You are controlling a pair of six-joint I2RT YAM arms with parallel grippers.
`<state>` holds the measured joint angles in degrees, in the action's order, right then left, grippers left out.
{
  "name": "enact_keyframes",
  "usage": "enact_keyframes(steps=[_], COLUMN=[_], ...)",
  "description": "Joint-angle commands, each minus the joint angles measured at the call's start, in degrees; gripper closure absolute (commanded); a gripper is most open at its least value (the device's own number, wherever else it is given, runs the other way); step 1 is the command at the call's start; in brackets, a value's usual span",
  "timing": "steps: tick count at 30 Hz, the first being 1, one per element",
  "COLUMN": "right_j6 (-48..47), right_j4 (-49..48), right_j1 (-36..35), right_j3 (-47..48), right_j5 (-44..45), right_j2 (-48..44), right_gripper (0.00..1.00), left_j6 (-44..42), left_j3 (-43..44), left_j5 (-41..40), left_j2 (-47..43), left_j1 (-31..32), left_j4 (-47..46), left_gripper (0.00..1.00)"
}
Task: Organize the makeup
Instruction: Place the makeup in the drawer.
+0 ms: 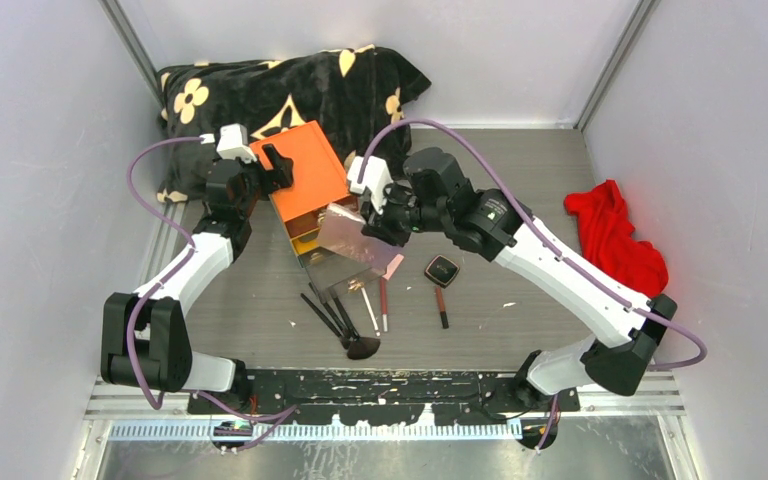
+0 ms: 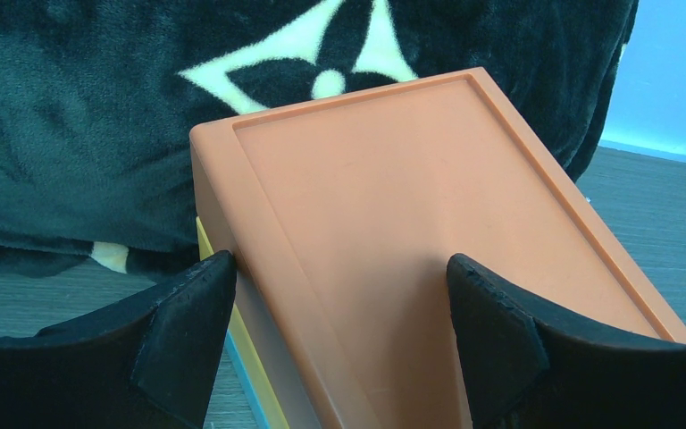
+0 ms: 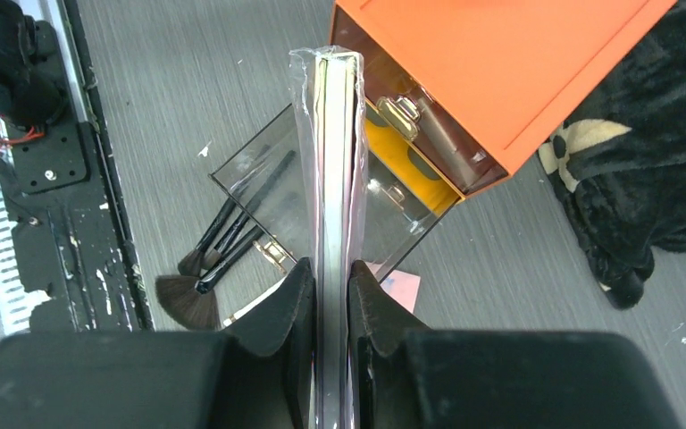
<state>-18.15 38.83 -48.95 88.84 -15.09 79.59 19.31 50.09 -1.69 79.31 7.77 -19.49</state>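
Clamping tight on the pink palette (image 3: 330, 161), the right gripper (image 3: 330, 295) held it edge-up, both fingers pressed flat against its film-wrapped sides: a firm pinch, no gap. From above, the palette hung tilted just over the clear drawer (image 3: 255, 179), which stood pulled out of the orange box (image 1: 305, 165) toward 6 o'clock.

Over on the other side, the left gripper (image 2: 339, 268) sat at the box's 9 o'clock corner with its jaws apart. One finger touched the box's side edge and the other lay over the lid, so it straddled the corner rather than squeezing it. The box itself stood at 11 o'clock from the centre of the bench (image 1: 520, 170), backed against a black blanket (image 1: 290, 85) with cream flowers at 12.

Down on the bench, the rest of the makeup lay loose at 6 o'clock from the drawer. A bundle of thin black-handled brushes (image 1: 332, 312) crossed one another, with the fluffy brown head (image 1: 363, 348) nearest the arm bases. Just beside them at 3 o'clock lay a slim red pencil (image 1: 384, 305), then a darker pencil (image 1: 441, 305) with a small dark square compact (image 1: 442, 270) at its far end; touching or just apart, I couldn't tell. And the red cloth (image 1: 615, 240) was heaped well apart at 3 o'clock.
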Motion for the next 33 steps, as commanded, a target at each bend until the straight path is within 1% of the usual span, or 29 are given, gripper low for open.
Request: enact_keyframes(steps=[1,7,12,16,23,30,33], right_j6=[-4.60,-7.10,-8.58,-9.41,-10.42,-12.18,-13.46], right_j4=[-2.49,-2.10,-0.70,-0.56,-0.03,-3.81,-5.14], right_j1=[-1.69,-2.98,-3.64,-4.13,-4.67,-4.92,-4.93], right_j3=[1.31,4.80,9.95,11.86,12.84,8.05,7.46], right_j5=[4.13,5.24,6.15,6.56,5.44,3.80,3.23], right_j2=[-0.30,0.81,3.94,6.46,8.44,7.96,8.60], right_gripper=[0.99,0.99,0.99,0.99,0.99,0.99,0.99], left_j6=[-5.07,-5.29,-5.51,-5.46,-5.42,-5.48,-5.68], left_j3=[-3.52,-3.78,-3.60,-3.59,-3.70,-3.47,-3.57], left_j5=[-1.57,-2.23,-2.44,-2.45,-2.35,-2.38,-2.77], left_j2=[2.37,2.27,2.12,2.11,2.77,2.84,2.79], left_j1=[0.14,0.16,0.14,0.14,0.14,0.09,0.06], left_j4=[16.64,16.80,16.93,16.81,16.53,16.75,16.74], left_gripper=[0.15,0.15,0.15,0.15,0.15,0.15,0.15])
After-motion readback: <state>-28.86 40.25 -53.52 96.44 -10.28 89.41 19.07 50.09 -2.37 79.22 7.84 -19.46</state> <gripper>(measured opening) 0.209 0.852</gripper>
